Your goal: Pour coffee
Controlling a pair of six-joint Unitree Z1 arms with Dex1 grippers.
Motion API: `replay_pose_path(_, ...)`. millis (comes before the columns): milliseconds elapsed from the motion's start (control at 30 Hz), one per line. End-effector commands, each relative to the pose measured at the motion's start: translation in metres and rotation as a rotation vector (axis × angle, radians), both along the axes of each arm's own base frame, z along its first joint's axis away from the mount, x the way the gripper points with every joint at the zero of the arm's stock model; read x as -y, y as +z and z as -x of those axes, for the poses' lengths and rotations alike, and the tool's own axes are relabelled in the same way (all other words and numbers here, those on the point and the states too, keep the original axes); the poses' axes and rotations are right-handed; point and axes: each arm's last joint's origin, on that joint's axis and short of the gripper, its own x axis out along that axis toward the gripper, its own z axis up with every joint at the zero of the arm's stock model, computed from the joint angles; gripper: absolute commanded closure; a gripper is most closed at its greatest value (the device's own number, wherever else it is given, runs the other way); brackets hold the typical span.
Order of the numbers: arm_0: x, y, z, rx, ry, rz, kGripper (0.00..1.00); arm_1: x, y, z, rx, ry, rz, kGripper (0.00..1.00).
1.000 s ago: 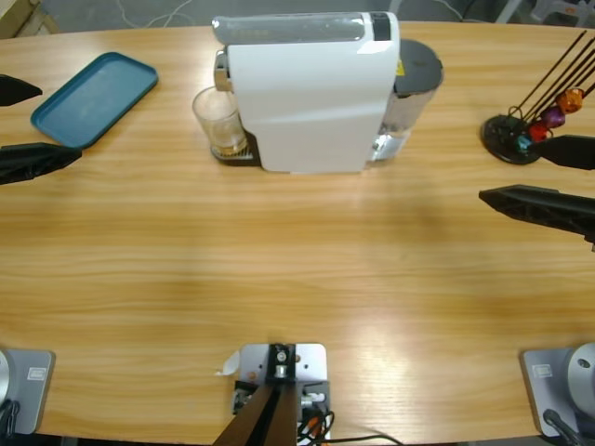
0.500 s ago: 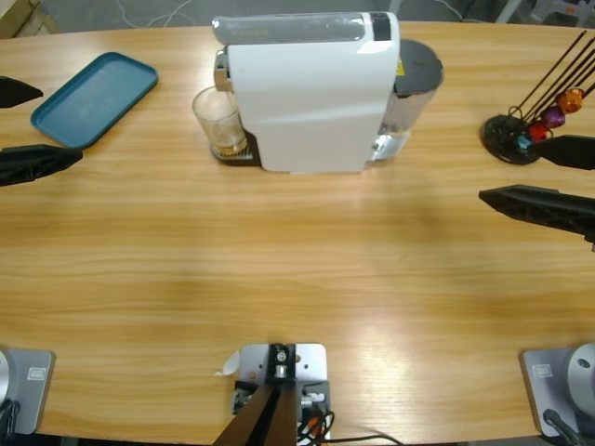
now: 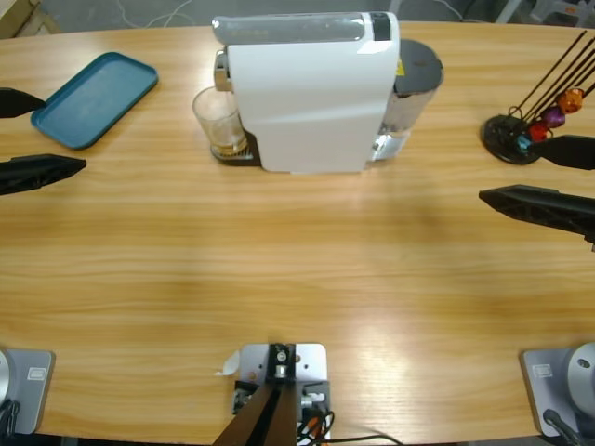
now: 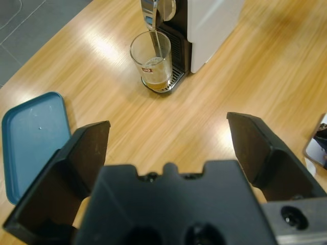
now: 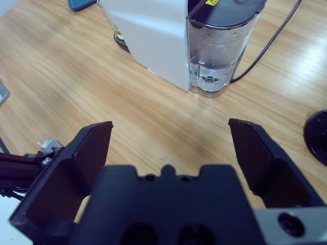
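Shift since earlier: left gripper (image 3: 37, 135) at the table's left edge sits slightly lower and further in than half a second ago; glass, machine and right gripper are unchanged.
High view, glass: the glass (image 3: 219, 122) stands upright on the drip tray, touching the front of the white machine (image 3: 311, 93), placed under the spout to catch the brew.
High view, coffee: the coffee (image 3: 226, 145) is a shallow amber layer at the bottom of the glass.
High view, room: bare wood lies between the left gripper and the glass; the blue tray (image 3: 93, 98) lies near the far-left edge, beside that path, not across it.
High view, right side: right gripper (image 3: 521, 167) hangs near the capsule stand (image 3: 511, 137), well apart from the machine.
Left wrist view: jaws spread wide and empty, aimed at the glass (image 4: 152, 61) below the spout (image 4: 153, 15); likely lining up a grasp.
Left wrist view, edges: blue tray (image 4: 30, 138) lies off to one side, near the table edge.
Right wrist view: right gripper (image 5: 171, 148) is wide open, holding nothing, facing the water tank (image 5: 219, 48) and a black cord (image 5: 271, 43).
Right wrist view, room: open table lies ahead of it.
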Motion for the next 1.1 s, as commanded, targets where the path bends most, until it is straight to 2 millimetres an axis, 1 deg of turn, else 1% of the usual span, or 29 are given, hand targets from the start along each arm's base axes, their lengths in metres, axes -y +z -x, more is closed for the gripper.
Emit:
replay_pose_path(33, 0.016, -0.026, -0.032, -0.057, -0.011, -0.021, 0.000, 0.000, -0.009, 0.001, -0.032, -0.007, 0.017, 0.000)
replay_pose_path(267, 0.036, -0.040, -0.063, -0.060, -0.079, -0.014, 0.000, -0.001, -0.008, 0.000, -0.023, -0.001, 0.005, 0.000)
replay_pose_path(433, 0.048, -0.056, -0.089, -0.068, -0.082, -0.013, 0.000, -0.002, -0.010, -0.001, -0.032, 0.004, 0.006, 0.000)
replay_pose_path(633, 0.060, -0.078, -0.114, -0.084, -0.104, 0.003, 0.000, -0.006, -0.013, -0.005, -0.057, 0.013, 0.017, 0.000)
replay_pose_path(767, 0.068, -0.089, -0.126, -0.087, -0.150, 0.046, 0.000, -0.008, -0.015, -0.007, -0.076, 0.018, 0.025, 0.000)
replay_pose_path(900, 0.067, -0.098, -0.136, -0.088, -0.136, 0.046, 0.000, -0.011, -0.017, -0.010, -0.096, 0.025, 0.030, 0.000)
replay_pose_path(1100, 0.071, -0.104, -0.147, -0.085, -0.144, 0.053, 0.000, -0.013, -0.019, -0.012, -0.115, 0.037, 0.033, 0.000)
